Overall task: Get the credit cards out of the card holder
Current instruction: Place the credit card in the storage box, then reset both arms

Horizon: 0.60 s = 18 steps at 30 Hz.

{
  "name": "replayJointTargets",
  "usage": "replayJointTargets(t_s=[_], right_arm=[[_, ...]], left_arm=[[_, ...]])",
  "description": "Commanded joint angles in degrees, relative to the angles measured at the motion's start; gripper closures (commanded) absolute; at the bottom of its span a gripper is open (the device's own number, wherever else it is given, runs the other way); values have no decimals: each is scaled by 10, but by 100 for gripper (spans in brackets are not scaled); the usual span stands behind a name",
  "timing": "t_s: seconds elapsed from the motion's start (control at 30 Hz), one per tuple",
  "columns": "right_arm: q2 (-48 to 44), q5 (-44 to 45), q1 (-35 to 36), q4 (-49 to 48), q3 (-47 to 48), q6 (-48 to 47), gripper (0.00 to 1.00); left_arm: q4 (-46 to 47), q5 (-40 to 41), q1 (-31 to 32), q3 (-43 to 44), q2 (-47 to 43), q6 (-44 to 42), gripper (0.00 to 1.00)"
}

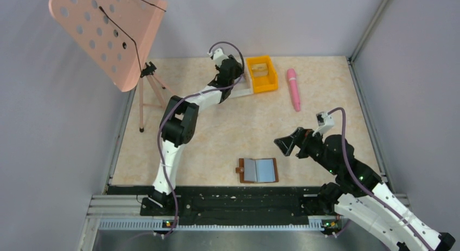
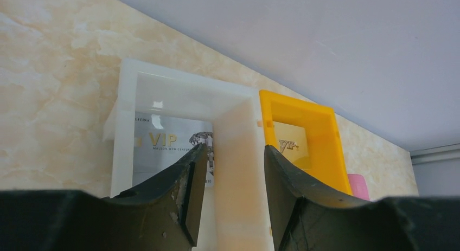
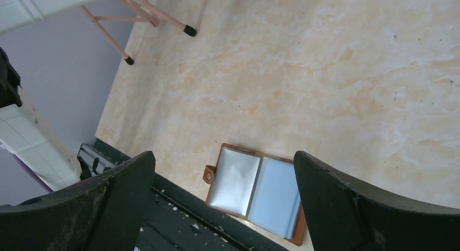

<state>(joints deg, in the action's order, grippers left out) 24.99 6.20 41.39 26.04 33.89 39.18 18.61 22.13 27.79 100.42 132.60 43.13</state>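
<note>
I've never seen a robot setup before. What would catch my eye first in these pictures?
Probably the big pink perforated plate on a tripod, tilted over the table's far left corner. Next comes the bright orange plastic bin at the far edge, with a pink pen-shaped object lying just to its right. Last, the small brown leather wallet lies open, showing pale blue-grey pockets, near the front edge between the two arms.
</note>
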Motion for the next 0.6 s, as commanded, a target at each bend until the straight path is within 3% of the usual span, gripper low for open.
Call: replayJointTargets(t_s=[0.0,0.1,0.37,0.57], right_arm=[[-8,-8,-5,-6,31,7,1],[-6,-7,-5,3,28,11,1],[-1,38,-5,65,36,5,1],[-2,87,-5,114,40,2,1]], left_arm=[[5,-5,-3,23,-55,-27,51],[-10,-33,-4,24,-69,-33,50],[-107,-266,2,-24,-161,-19,46],[-244,-360,25,-124,-275,-35,32]])
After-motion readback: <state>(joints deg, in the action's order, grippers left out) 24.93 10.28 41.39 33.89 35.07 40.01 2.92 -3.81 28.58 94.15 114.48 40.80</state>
